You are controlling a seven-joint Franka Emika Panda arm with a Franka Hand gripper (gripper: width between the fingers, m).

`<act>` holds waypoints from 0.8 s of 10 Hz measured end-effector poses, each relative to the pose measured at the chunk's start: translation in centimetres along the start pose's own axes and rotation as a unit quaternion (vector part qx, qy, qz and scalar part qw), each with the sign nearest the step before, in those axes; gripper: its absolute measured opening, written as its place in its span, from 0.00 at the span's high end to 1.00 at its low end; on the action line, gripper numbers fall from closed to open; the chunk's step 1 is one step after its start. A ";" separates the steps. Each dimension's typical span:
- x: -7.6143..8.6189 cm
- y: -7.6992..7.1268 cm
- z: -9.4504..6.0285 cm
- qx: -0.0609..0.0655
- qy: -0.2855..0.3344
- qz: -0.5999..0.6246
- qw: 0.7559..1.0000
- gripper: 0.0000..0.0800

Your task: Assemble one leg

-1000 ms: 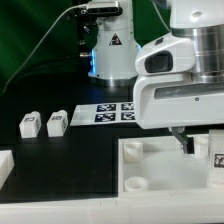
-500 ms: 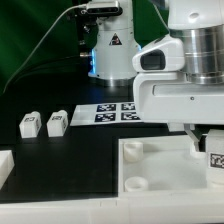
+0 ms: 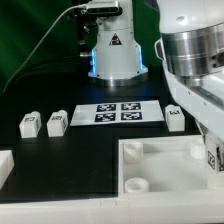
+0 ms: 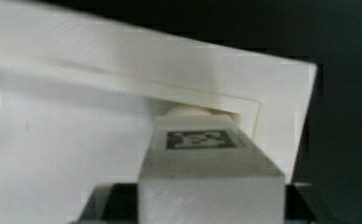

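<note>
A leg (image 4: pixel 203 175), a white block with a black-and-white tag, sits between my gripper's (image 4: pixel 203 205) dark fingers (image 4: pixel 117 203). Its far end meets a corner socket of the large white panel (image 4: pixel 89 90). In the exterior view my gripper (image 3: pixel 212 160) is at the right edge over the panel's (image 3: pixel 160 168) right corner, mostly hidden by the arm; the held leg's tag (image 3: pixel 214 157) just shows. Two loose legs (image 3: pixel 30 124) (image 3: pixel 56 122) lie on the black table at the left, and a third (image 3: pixel 175 118) lies behind the panel on the right.
The marker board (image 3: pixel 118 112) lies behind the panel at the middle. A white part (image 3: pixel 5 166) sits at the exterior view's left edge. The robot base (image 3: pixel 112 50) stands at the back. The arm's body fills the upper right.
The arm has swung to the exterior view's right, uncovering the third leg behind the panel. The held leg has stayed at the panel's right corner.
</note>
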State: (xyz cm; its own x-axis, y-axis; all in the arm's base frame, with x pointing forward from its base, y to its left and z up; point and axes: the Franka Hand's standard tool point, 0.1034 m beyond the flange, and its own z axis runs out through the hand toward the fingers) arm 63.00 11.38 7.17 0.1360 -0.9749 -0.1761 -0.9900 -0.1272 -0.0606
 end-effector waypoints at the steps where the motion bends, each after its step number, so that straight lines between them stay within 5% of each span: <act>1: 0.0 -0.1 0.1 0.007 -0.011 0.090 0.996 0.63; 4: -0.1 -0.1 0.1 0.007 -0.011 0.108 0.994 0.63; 5: -0.3 0.0 0.2 0.006 -0.008 0.064 0.998 0.36; 6: -0.7 0.0 0.3 0.005 -0.005 0.015 1.000 0.36; 7: -0.9 -0.1 0.3 0.002 -0.003 -0.055 0.998 0.24; 8: -1.2 0.0 0.1 -0.013 0.005 -0.160 0.987 0.20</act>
State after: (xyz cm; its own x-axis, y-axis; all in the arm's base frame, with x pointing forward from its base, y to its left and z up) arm 62.86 12.56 7.33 0.4412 -0.8860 -0.1427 -0.8973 -0.4331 -0.0854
